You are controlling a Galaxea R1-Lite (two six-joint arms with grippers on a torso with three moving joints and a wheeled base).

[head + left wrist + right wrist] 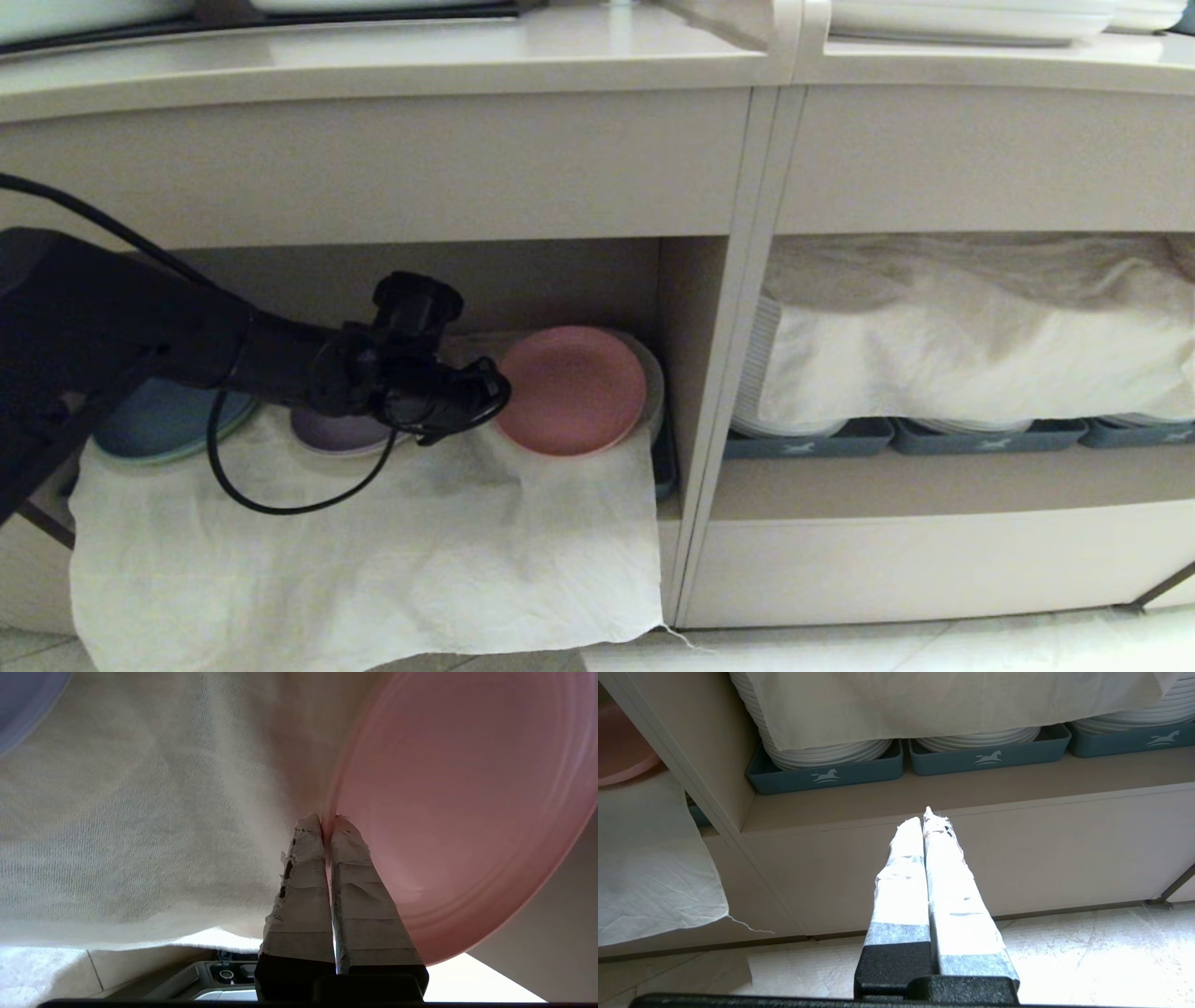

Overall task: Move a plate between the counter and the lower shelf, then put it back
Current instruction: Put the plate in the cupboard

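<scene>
Head view: at centre frame the left claw [481,397] pinches the rim of the pink plate [571,390] inside the lower shelf [686,299], above a draped white cloth [373,551]. At lower right sit blue trays [824,772] bearing a white horse logo — no readable writing. The right claw [927,821] is pressed together, empty.

— What did the right tool [924,816] look like from its own wrist?

— Its two taped fingers [903,877] were pressed together, holding nothing, pointed at the beige cabinet front [1064,854] above a pale tiled floor [1087,952].

— And beyond it?

— A wide cubby held grey-blue trays [822,777] with horse marks, stacks of white plates [831,753] in them, under a white cloth [934,704]. In the next cubby over, another draped cloth [649,872] hung down, with an edge of the pink plate [619,751] above it.
</scene>
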